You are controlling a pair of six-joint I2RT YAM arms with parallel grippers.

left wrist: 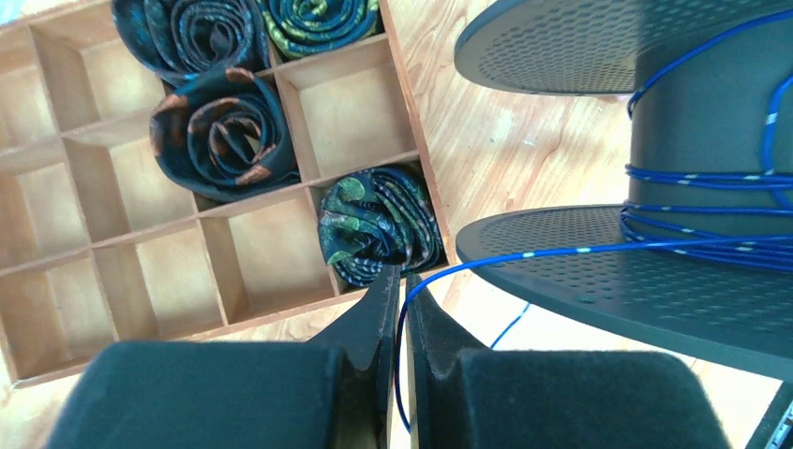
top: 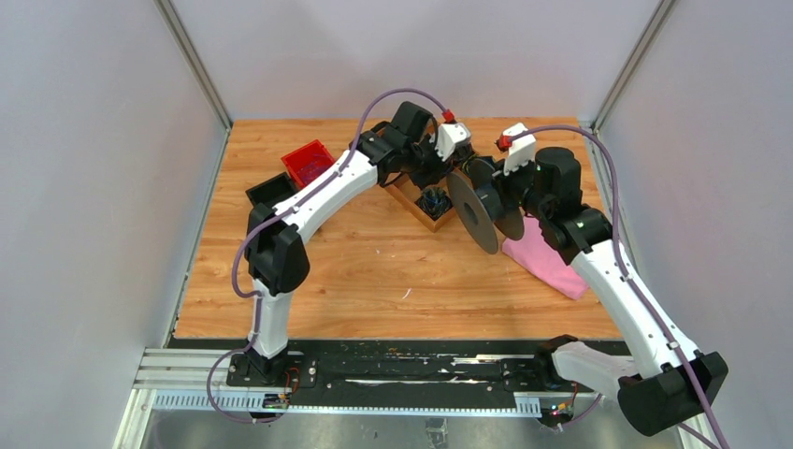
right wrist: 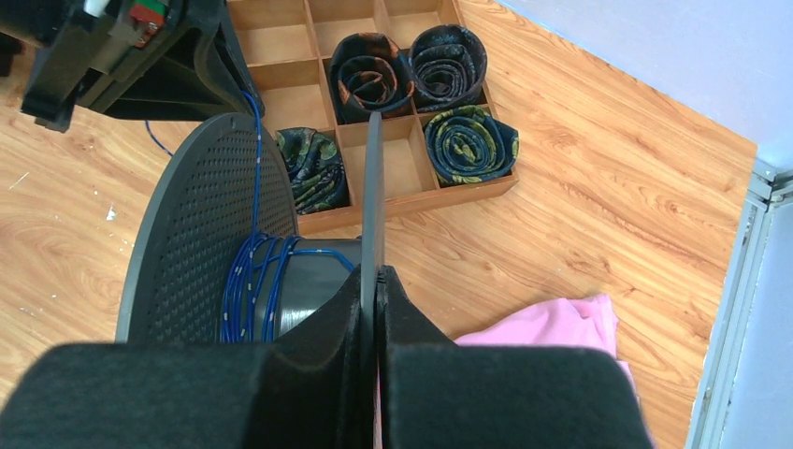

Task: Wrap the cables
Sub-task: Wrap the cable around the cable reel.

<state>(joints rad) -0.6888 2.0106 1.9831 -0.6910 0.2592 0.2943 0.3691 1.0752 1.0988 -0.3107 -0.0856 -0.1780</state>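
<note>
Wooden table (top: 374,276) holds divided tray (right wrist: 421,204), pink cloth (top: 547,264), seemingly a red bin (top: 299,155).

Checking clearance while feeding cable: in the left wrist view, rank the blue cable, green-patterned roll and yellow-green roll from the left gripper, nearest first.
1. The blue cable: pinched between the left gripper fingers.
2. The green-patterned roll: just ahead, in the box corner compartment.
3. The yellow-green roll: beyond an empty compartment, at the top edge.
</note>
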